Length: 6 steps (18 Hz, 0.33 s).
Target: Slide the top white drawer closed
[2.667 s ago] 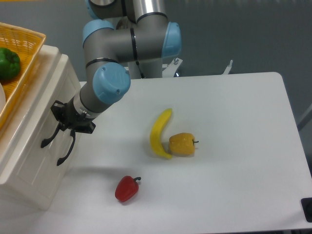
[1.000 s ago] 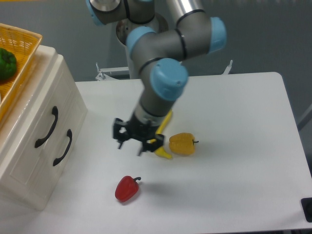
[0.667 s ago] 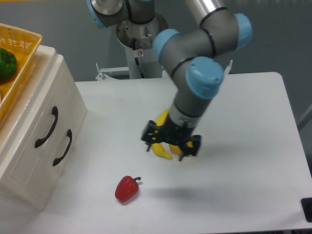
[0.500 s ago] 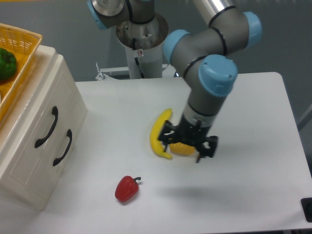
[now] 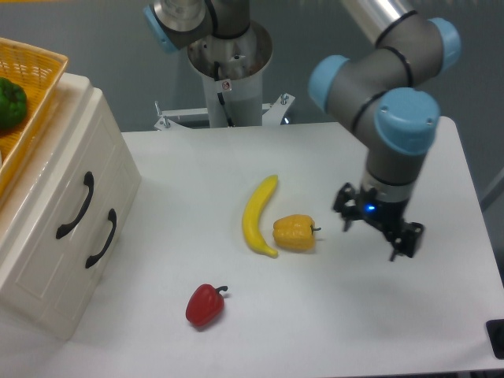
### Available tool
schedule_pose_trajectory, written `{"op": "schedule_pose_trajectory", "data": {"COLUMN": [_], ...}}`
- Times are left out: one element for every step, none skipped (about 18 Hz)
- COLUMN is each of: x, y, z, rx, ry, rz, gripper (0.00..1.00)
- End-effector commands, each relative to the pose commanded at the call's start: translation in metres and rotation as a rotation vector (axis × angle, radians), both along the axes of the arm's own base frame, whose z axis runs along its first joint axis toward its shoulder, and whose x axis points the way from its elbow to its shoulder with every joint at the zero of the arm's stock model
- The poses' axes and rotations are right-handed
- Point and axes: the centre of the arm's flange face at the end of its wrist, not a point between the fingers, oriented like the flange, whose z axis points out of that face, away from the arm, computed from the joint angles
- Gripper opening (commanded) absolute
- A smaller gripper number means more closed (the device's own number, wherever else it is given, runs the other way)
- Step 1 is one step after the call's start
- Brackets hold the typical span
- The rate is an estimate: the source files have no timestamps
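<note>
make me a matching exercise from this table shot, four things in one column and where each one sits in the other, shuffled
Things:
1. banana
2. red pepper
3. green pepper
4. claw

Places:
A. in the orange basket on top of the drawer unit
B. above the table, right of the yellow pepper
C. lying just left of the yellow pepper
D. alone near the table's front edge

Pairs: 1-C, 2-D, 3-A, 4-B
</note>
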Motion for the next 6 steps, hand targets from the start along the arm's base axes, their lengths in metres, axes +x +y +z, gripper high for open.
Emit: {"op": "schedule_pose_trajectory", "data": {"x": [-0.006, -0.010, -0.016, -0.022, -0.026, -0.028], "y": [-0.001, -0.001, -0.003, -0.006, -0.006, -0.007], "z": [-0.009, -0.017, -0.024, -0.029, -0.034, -0.040], "rx": [-0.008, -0.019, -0.030, -0.035, -0.042, -0.046], "ry": [-0.011, -0.018, -0.021, -0.026, -0.037, -0.046], "rz": [0.000, -0.009, -0.024, -0.038, -0.053, -0.055], "gripper": [1.00, 1.00, 1.00, 1.00, 1.00, 1.00]}}
